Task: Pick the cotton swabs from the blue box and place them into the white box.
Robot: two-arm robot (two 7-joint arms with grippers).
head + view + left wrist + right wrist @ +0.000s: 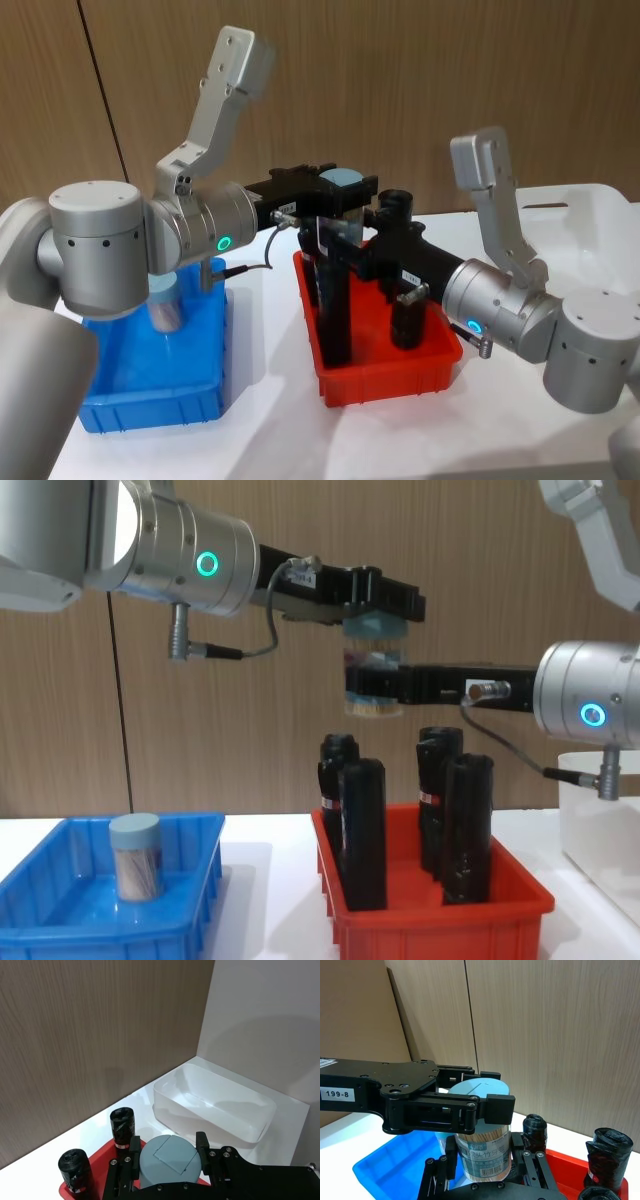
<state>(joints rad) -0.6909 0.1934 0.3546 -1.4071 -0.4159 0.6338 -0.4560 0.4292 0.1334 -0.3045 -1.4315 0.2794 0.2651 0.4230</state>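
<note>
left claw (375, 608), right claw (372, 686), gripping cotton swabs (375, 650)

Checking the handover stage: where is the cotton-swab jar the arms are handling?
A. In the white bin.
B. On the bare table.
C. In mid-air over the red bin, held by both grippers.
C: the clear plastic jar with a pale blue lid hangs above the red plastic bin, the left gripper clamping its top, the right gripper its lower body.

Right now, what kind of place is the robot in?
Probably a robot lab or test bench: a white table against a wood-panel wall, with a blue box, red bin and white box set out for sorting.
</note>
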